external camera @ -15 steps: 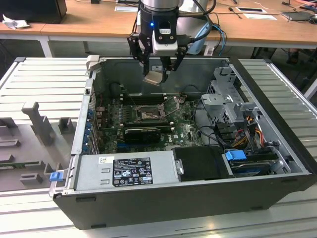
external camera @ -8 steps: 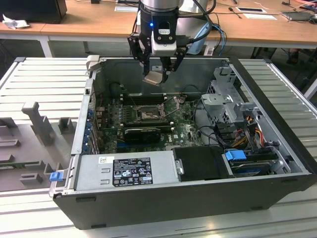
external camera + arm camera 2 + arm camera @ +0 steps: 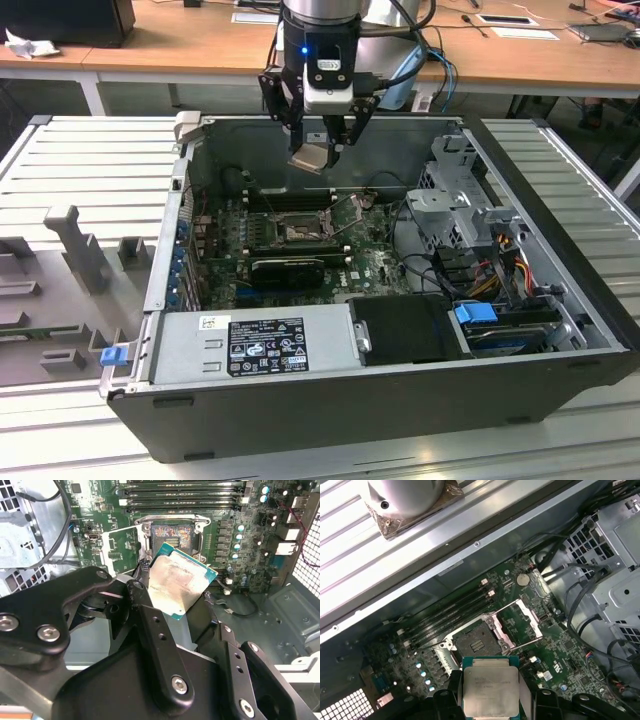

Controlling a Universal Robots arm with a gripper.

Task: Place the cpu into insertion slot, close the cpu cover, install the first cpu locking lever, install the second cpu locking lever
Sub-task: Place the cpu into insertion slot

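Hand [image 3: 319, 148] clenched on the cpu [image 3: 490, 692] — chip held above the open insertion slot [image 3: 474, 642].

The chip [image 3: 312, 157] is a small flat square with a pale, silvery-beige metal top that looks smudged in the second wrist view [image 3: 179, 586], on a green board edge. It hangs tilted above the open computer case, clamped at two opposite edges between the fingers [image 3: 454, 687], well clear of the board. Below it, the socket [image 3: 474, 642] is a dark square with a silvery metal rim, bare and uncovered. The cover [image 3: 501, 630], a thin silvery frame with a large square window, is swung open just beside the socket.
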